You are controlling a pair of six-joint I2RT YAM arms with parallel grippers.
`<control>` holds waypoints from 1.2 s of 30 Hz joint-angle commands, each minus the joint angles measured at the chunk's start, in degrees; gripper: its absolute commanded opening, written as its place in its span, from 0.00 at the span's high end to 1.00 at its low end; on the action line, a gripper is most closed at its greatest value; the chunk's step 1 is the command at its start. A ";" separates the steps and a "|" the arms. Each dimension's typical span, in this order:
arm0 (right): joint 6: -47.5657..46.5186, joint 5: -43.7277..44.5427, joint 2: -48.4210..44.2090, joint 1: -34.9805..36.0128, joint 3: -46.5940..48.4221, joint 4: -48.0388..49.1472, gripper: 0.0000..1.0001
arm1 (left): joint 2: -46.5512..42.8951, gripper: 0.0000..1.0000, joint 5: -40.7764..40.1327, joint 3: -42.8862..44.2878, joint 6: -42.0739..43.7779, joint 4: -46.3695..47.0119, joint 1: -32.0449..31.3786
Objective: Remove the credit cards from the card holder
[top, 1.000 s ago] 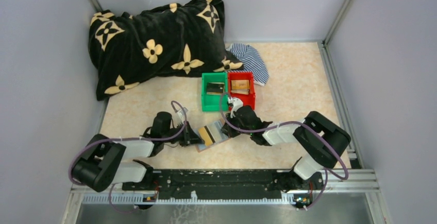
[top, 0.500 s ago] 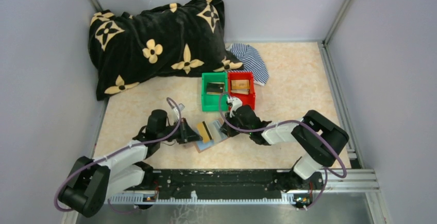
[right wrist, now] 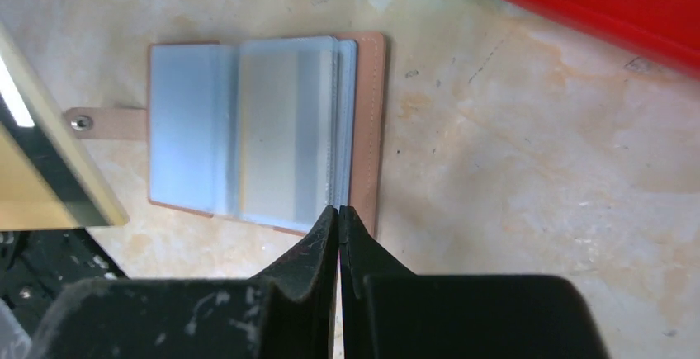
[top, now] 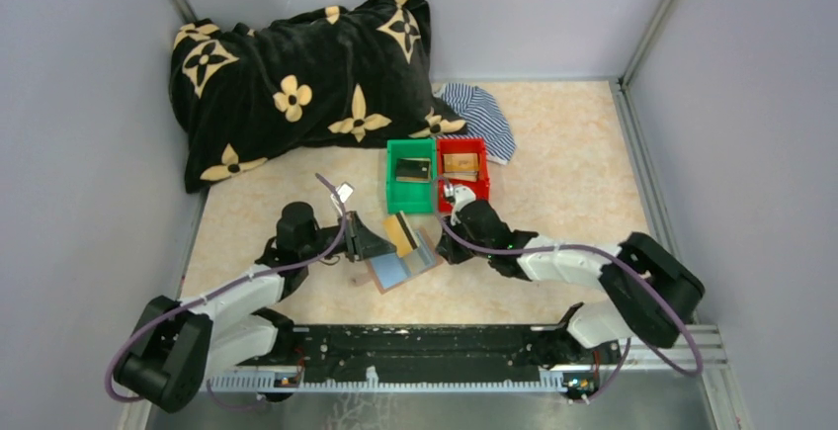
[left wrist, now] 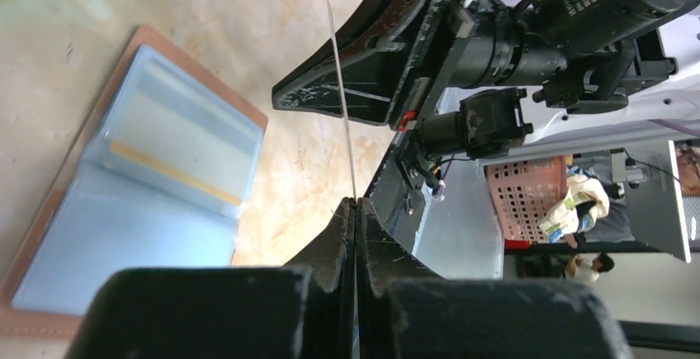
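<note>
Left claw [left wrist: 355, 206] is clamped on a gold card [left wrist: 340, 95] by one edge. The card is clear of the holder [top: 393, 270] and tilted up just above it, near the green bin [top: 391, 178]. The thin-edge pinch makes sense, since it's about the only way to slide a card out of a sleeve.

Right claw [right wrist: 338, 210] is fully closed with nothing in it, tips down at the holder's brown edge. It's lifting away from the holder now that the card is out.

The holder lies open and flat on the worktop [top: 563, 153], blue-grey sleeves up, between the two claws. One sleeve looks occupied — probably more cards to pull.

Likely next: drop the card in the green or red bin [top: 484, 173].
</note>
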 commanded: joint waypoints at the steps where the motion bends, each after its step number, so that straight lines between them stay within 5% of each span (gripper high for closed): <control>1: -2.47 1.68 -8.78 -0.98 2.11 -5.93 0.96 | 4.02 1.00 4.33 1.47 -1.87 14.25 0.30; 3: -2.28 -1.42 -11.41 -2.60 2.42 -6.08 0.91 | 6.86 1.00 5.91 2.97 -1.91 15.98 0.35; 10: 0.09 -14.00 -19.14 -9.20 2.38 -3.35 0.64 | 16.77 1.00 9.99 -0.88 -13.17 45.89 0.32; 16: -1.49 -14.89 -19.98 -9.51 6.00 -5.87 0.51 | 23.73 1.00 11.61 0.17 -14.75 54.87 0.15; 29: 1.90 -25.33 -20.86 -11.12 6.70 1.09 0.45 | 33.70 1.00 12.97 -0.24 -22.84 73.80 0.14; 36: 1.72 -25.46 -20.59 -11.12 6.55 0.79 0.45 | 33.01 1.00 13.29 0.17 -22.97 74.08 0.03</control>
